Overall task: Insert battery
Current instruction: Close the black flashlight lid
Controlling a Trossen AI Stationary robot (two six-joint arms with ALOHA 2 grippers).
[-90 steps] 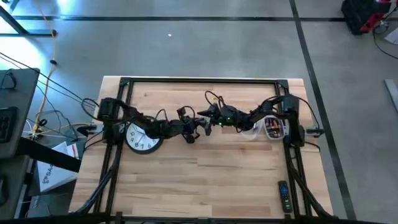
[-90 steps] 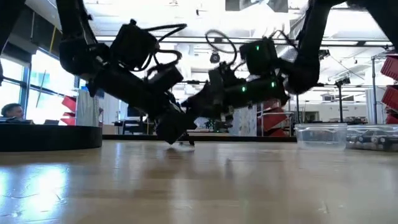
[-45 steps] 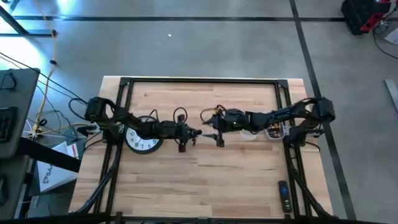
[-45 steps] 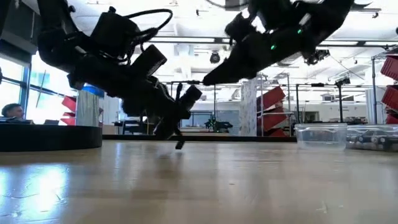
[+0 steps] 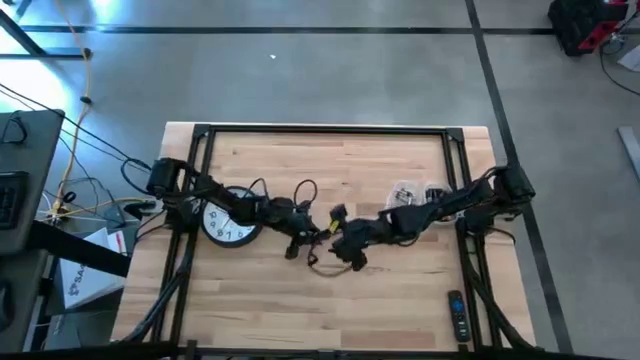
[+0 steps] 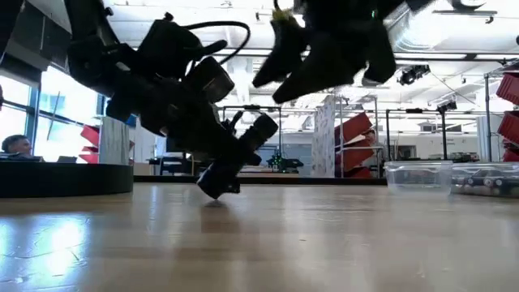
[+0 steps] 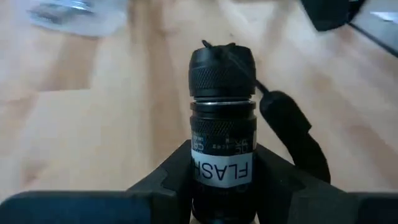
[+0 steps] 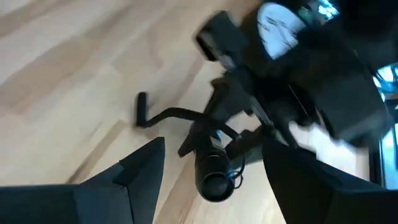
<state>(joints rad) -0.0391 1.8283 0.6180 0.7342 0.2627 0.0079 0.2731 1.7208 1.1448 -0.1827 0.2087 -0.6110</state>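
Observation:
A black flashlight (image 7: 222,106) with a white label is in my left gripper (image 5: 296,240), near the table's middle. It stands tilted, its capped end (image 6: 263,128) up and its other end (image 6: 212,191) down by the tabletop. A dark wrist strap (image 7: 292,134) trails from the cap. My right gripper (image 8: 214,149) is open, just right of the flashlight and higher (image 6: 324,57), its fingers facing the capped end. The battery is out of view. My left gripper pinches the flashlight's barrel at the white label (image 7: 222,171) between its two fingers (image 7: 169,180), one on each side. The capped end sticks out past the fingers. The flashlight is tilted; whether its lower end touches the table, I cannot tell.
A white wall clock (image 5: 228,222) lies under my left arm at the table's left. Two clear containers (image 5: 420,193) stand at the right, also in the low view (image 6: 418,176). A remote control (image 5: 456,315) lies near the front right corner. Bare wood fills the near half.
My right gripper has drawn away from the left gripper, risen, and swung toward the table's near edge, ending beside the flashlight. My left gripper has shifted slightly toward the near edge, keeping hold of the flashlight.

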